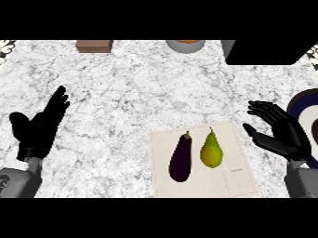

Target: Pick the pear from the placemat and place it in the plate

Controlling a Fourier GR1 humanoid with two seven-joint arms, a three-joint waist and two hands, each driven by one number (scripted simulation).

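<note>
You are looking steeply down on a marble counter (134,88) that fills the view. The landmark is the pale placemat (223,174), low and right of centre. To the right of the placemat, cut by the view's edge, sits the dark-rimmed plate (306,100) with a white band. At the far edge, well beyond the placemat, stand a black box (265,51), a grey bowl (185,45) and a brown block (94,45).

Far to the left of the placemat, your left hand (39,128) rests open, fingers straight and up. Your right hand (280,132) hovers just off the placemat's right edge, between it and the plate, fingers spread wide and lightly curved, holding nothing.

On the placemat lie an aubergine (181,158) and, just beside it on the right, the pear (211,149), stem pointing away.

Come at the pear from its right, free side, so your fingers do not nudge the aubergine. The path to the plate looks short and open; lift enough to pass over its rim.
</note>
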